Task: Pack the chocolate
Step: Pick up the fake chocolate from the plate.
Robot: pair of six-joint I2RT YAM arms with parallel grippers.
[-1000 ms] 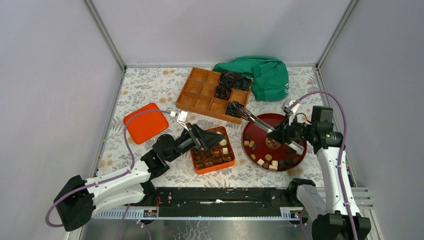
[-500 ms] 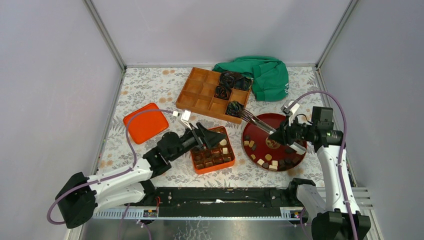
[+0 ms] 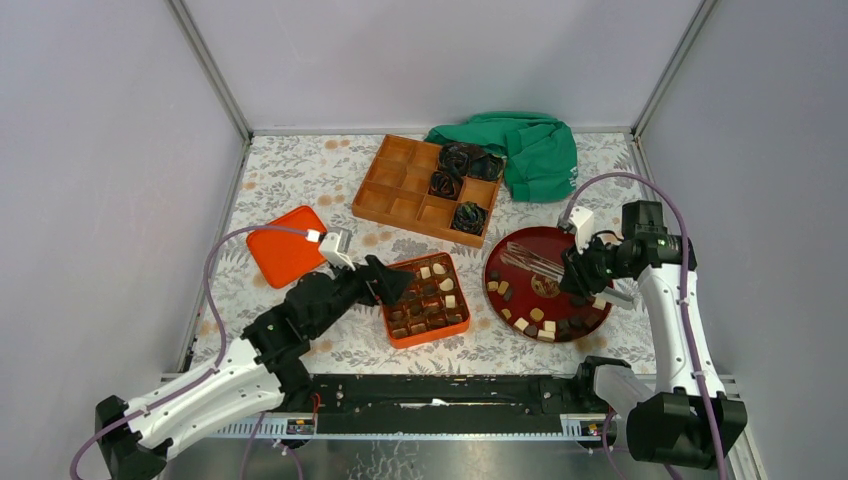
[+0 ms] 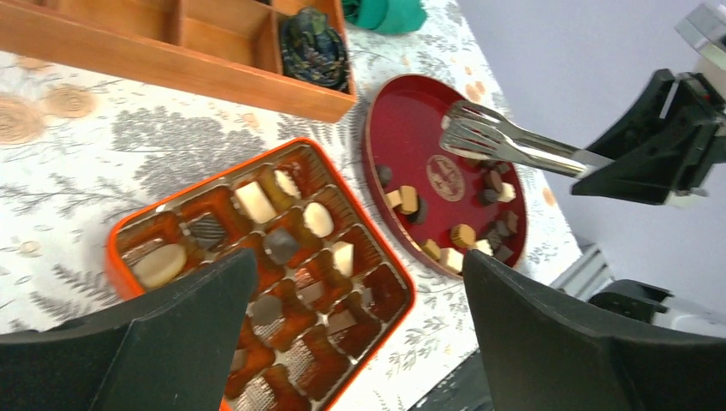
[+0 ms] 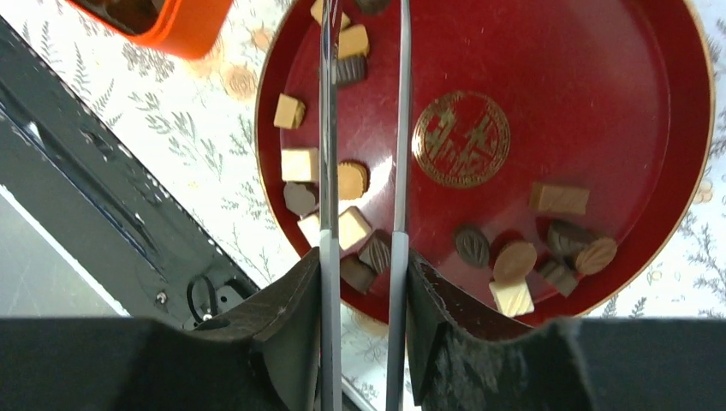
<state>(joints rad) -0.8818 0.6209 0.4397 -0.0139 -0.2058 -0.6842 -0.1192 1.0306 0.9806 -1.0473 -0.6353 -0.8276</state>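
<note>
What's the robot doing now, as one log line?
left gripper: open, near orange box | right gripper: shut on tongs | tongs: empty, over red plate | chocolate: box and plate

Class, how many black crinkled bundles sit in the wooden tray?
4 bundles: two in the wooden tray's far right corner, one just nearer, one at its near right corner; none seems hidden.

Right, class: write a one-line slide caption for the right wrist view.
Right end effector grips metal tongs over a red plate scattered with loose chocolates.

pale grey walls (image 3: 450, 60), floral tablecloth (image 3: 290, 170)
</note>
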